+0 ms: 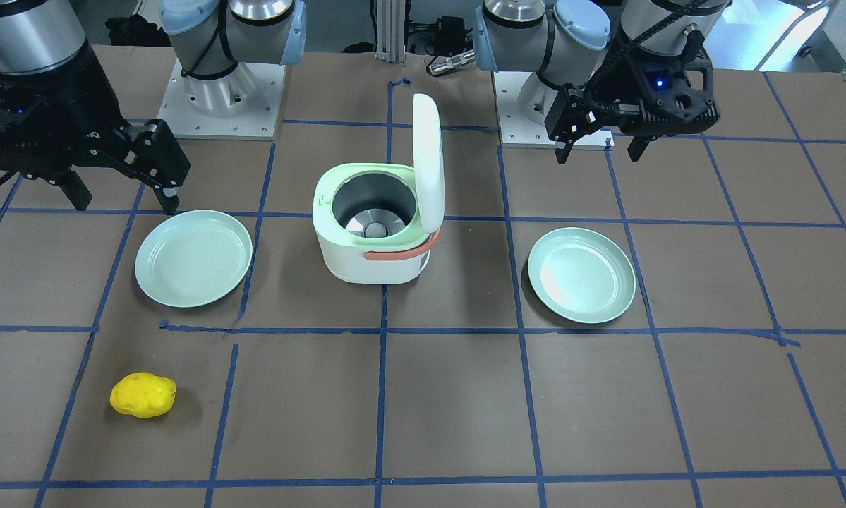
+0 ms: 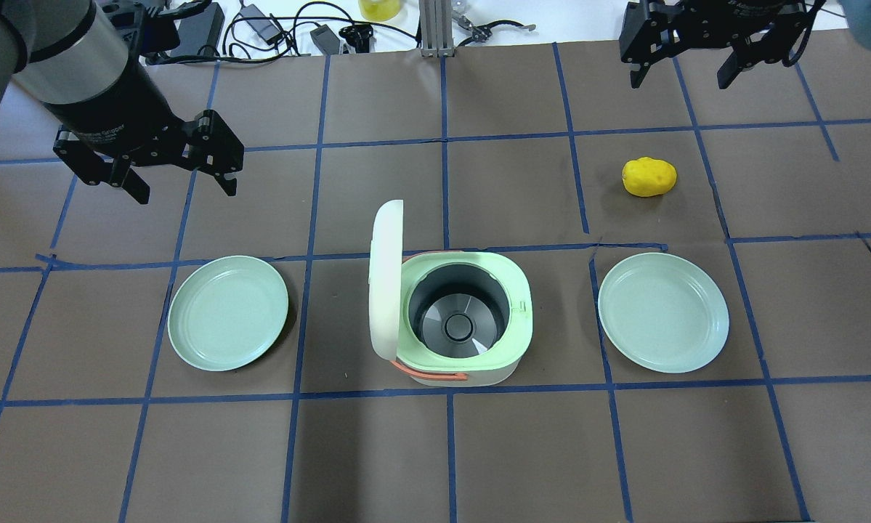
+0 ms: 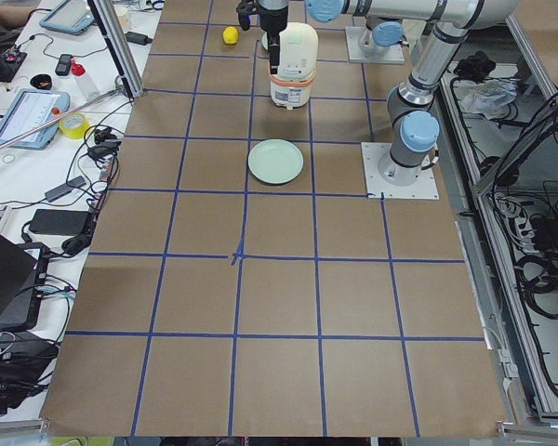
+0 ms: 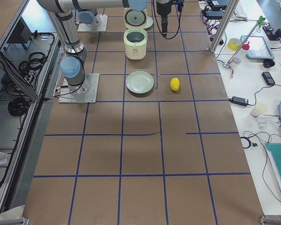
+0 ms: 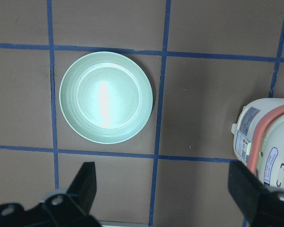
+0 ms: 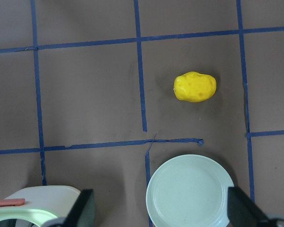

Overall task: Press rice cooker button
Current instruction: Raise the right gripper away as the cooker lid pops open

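The rice cooker [image 1: 377, 261] has a white body, a green rim and an orange handle. It stands mid-table with its white lid [image 2: 386, 280] raised upright and the empty pot showing. I cannot make out its button. My left gripper [image 2: 187, 190] is open and empty, hovering beyond the cooker on its left; it also shows in the front view [image 1: 597, 155]. My right gripper [image 2: 681, 80] is open and empty, high over the far right; it also shows in the front view [image 1: 126, 203]. The left wrist view shows the cooker's side [image 5: 267, 146] at its right edge.
Two empty pale green plates lie either side of the cooker, one on the left [image 2: 228, 312] and one on the right [image 2: 662, 312]. A yellow potato-like object [image 2: 649, 176] lies beyond the right plate. Cables and tools lie past the table's far edge.
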`<action>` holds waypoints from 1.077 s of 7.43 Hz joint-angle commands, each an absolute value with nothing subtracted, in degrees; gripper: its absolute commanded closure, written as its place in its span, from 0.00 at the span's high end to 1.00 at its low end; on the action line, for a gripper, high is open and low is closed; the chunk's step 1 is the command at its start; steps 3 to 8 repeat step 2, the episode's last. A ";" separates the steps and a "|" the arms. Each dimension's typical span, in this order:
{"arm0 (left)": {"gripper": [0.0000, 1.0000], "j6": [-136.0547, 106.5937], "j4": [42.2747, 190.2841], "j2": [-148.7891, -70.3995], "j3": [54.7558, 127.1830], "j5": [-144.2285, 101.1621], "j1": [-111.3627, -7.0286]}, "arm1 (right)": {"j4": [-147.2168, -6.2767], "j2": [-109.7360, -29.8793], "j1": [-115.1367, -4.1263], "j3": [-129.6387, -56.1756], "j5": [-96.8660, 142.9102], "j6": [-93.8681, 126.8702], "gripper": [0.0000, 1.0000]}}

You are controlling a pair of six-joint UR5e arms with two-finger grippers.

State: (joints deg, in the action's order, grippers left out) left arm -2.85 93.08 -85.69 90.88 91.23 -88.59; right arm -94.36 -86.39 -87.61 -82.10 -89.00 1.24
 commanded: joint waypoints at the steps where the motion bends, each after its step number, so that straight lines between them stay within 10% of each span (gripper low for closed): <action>1: 1.00 -2.81 93.08 -85.69 90.88 91.23 -88.59 | -94.39 -86.40 -87.54 -82.18 -89.03 1.23 1.00; 8: 1.00 -2.81 93.08 -85.69 90.88 91.23 -88.59 | -94.39 -86.31 -87.54 -82.26 -88.95 1.23 1.00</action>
